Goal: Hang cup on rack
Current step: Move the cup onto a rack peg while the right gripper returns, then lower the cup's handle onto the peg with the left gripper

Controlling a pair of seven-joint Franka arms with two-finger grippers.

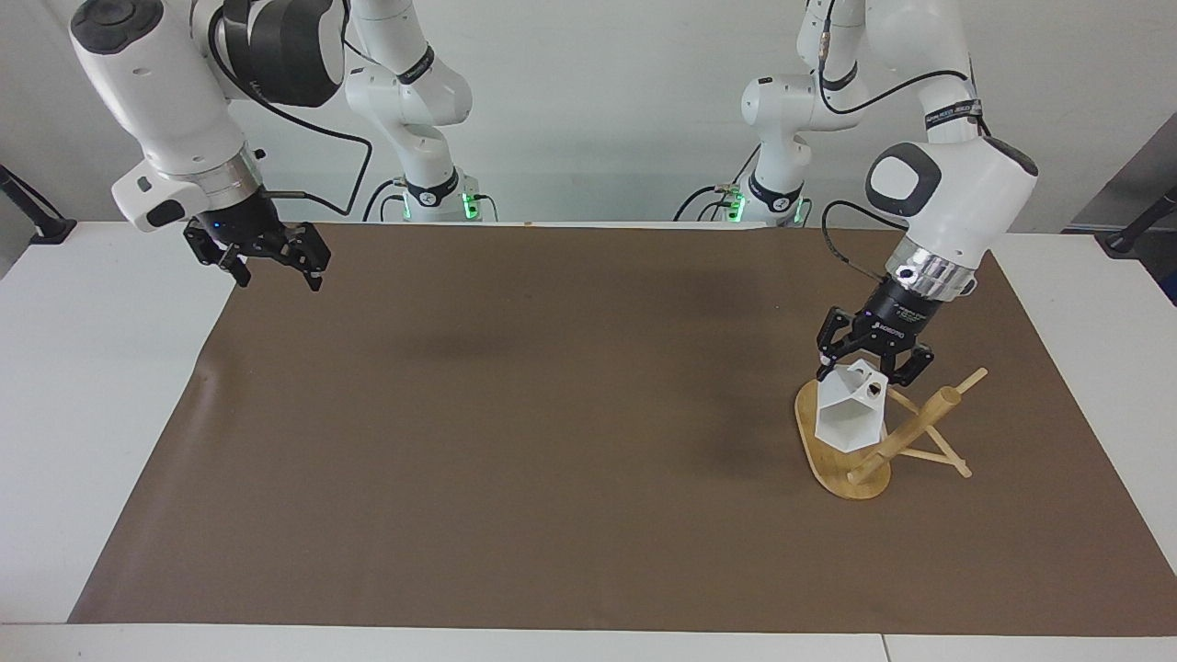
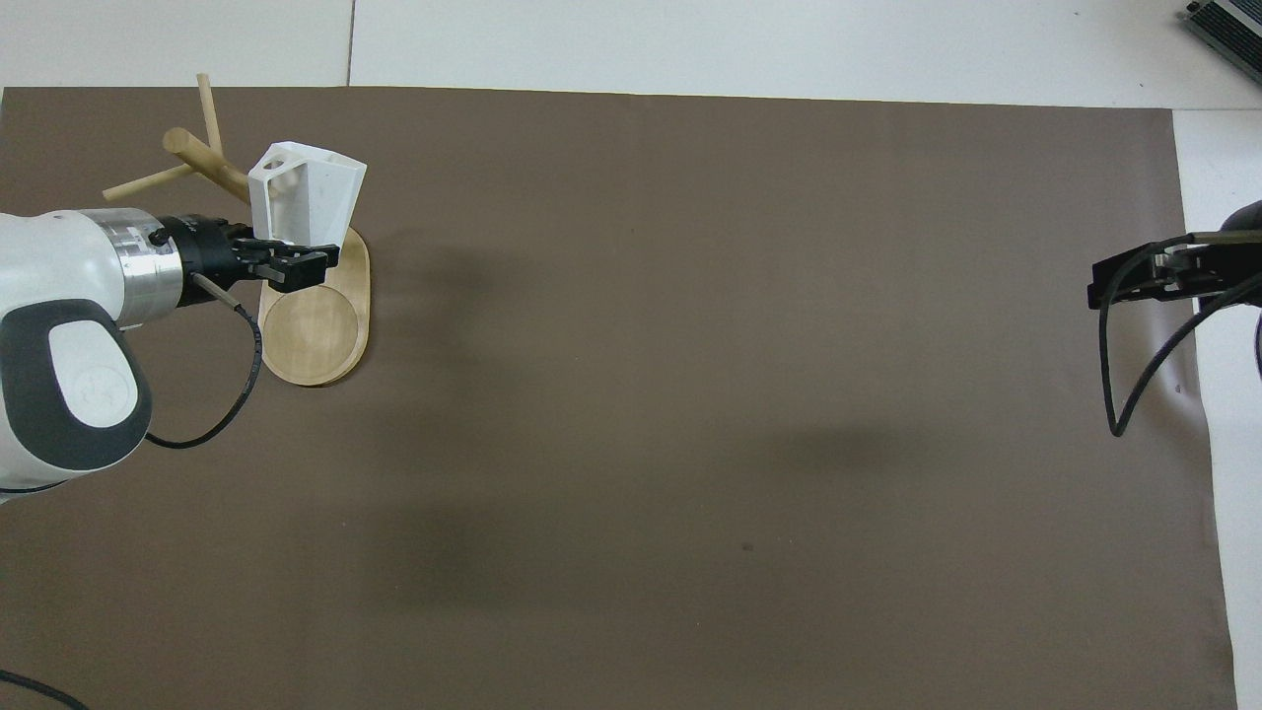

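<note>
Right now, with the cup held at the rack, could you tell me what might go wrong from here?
1. The left tool holds the cup over the rack base; whether a peg has entered the handle hole is unclear, so a release may drop it.
2. Pushing against the thin peg could tip or slide the rack.
The right tool waits over the mat's edge, too distant to help.

You are looking at one cup [image 1: 851, 416], one rack [image 1: 906, 439], one brown mat [image 1: 552, 441], two grippers.
</note>
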